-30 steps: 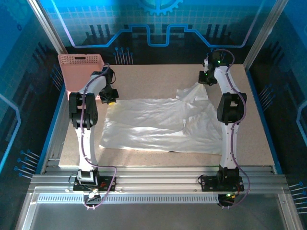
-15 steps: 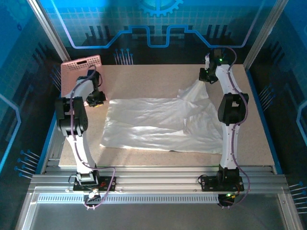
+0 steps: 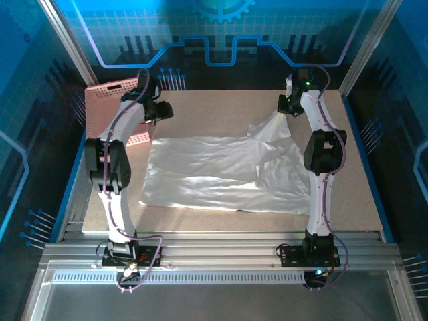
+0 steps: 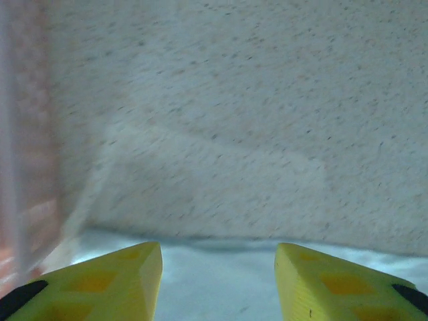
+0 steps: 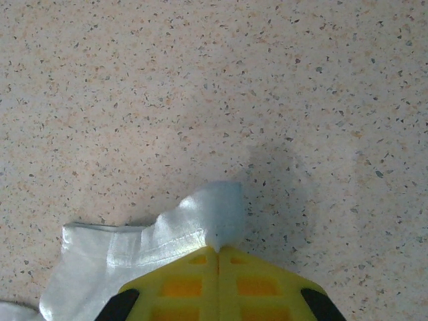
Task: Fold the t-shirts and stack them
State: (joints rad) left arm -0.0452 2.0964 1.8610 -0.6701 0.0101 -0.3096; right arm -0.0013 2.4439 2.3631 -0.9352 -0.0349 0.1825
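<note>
The shirt lies spread on the table, long axis left to right. The right claw is clamped on its raised far-right corner. The left claw, wide apart and empty, hovers beyond the far-left corner, shirt on its near side

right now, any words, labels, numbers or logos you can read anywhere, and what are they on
None can be read.
The white t-shirt shows only plain fabric.
The pink basket shows no label.
The blue backdrop carries a gear shape and circuit lines, but no letters or numbers.
</note>
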